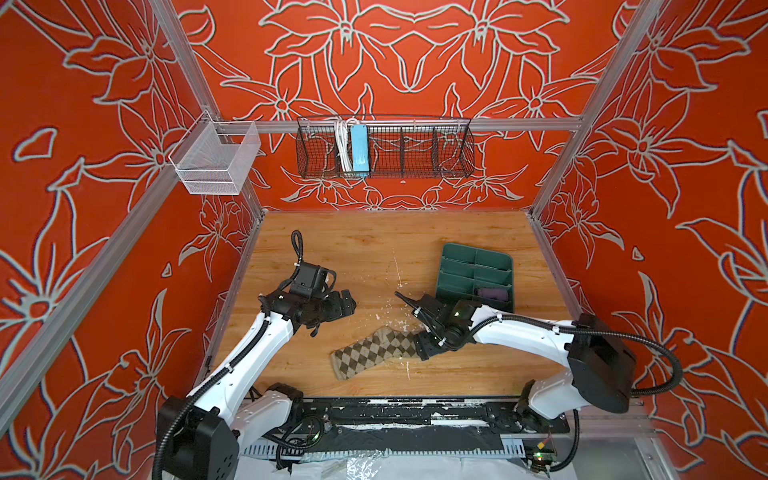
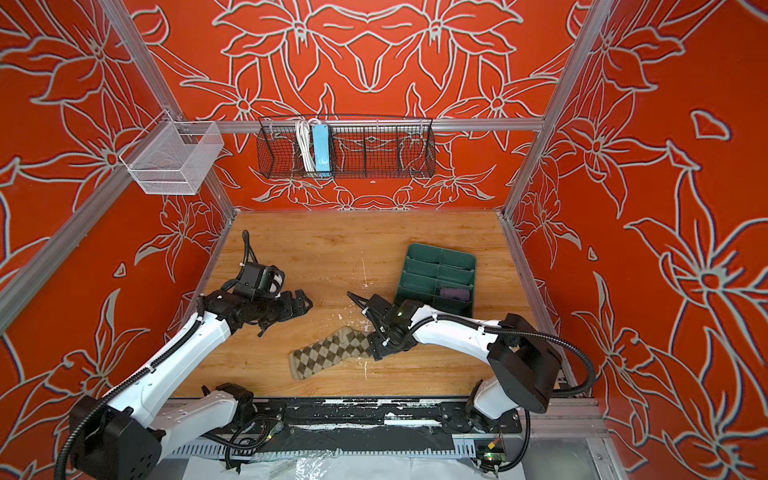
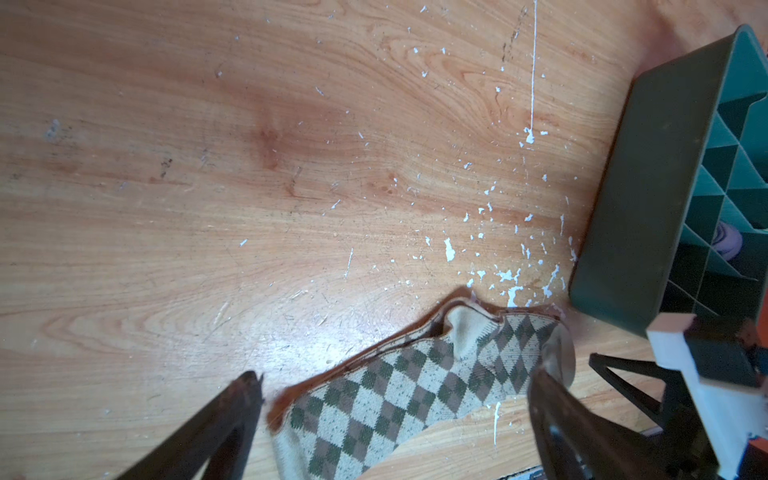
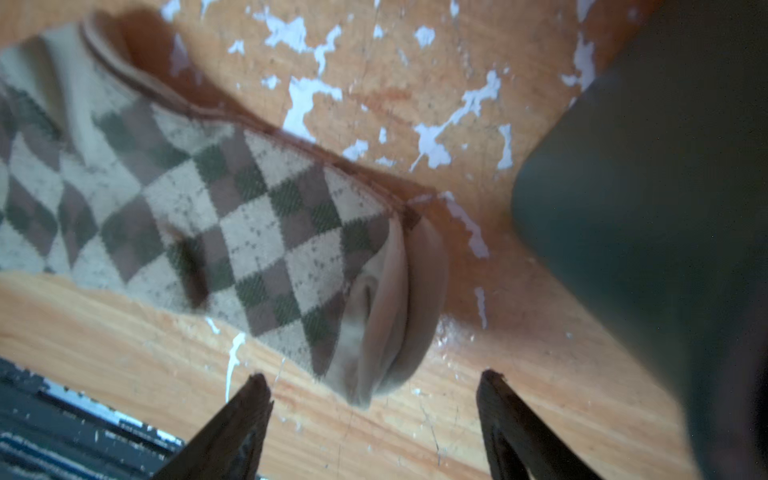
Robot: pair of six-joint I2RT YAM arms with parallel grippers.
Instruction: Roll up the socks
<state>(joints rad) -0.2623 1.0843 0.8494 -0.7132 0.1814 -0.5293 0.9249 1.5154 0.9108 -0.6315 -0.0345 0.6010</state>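
Observation:
The olive-and-beige argyle sock (image 1: 374,353) (image 2: 328,353) lies flat on the wooden table, cuff towards the front left. My right gripper (image 1: 424,348) (image 2: 376,351) is at its right end. In the right wrist view this gripper (image 4: 374,374) is open, and the sock's (image 4: 208,199) folded beige end lies just ahead of the fingertips, untouched. My left gripper (image 1: 347,303) (image 2: 301,305) hovers open to the left, apart from the sock. In its wrist view the left gripper (image 3: 395,374) frames the sock (image 3: 374,399) from a distance. The purple sock (image 1: 492,295) (image 2: 455,294) (image 3: 729,241) sits bunched in a tray compartment.
The dark green divided tray (image 1: 457,257) (image 2: 419,257) (image 3: 648,187) (image 4: 644,208) stands just behind the right gripper. A black wire basket (image 1: 384,151) and a white mesh basket (image 1: 216,160) hang on the walls. White flecks dot the table.

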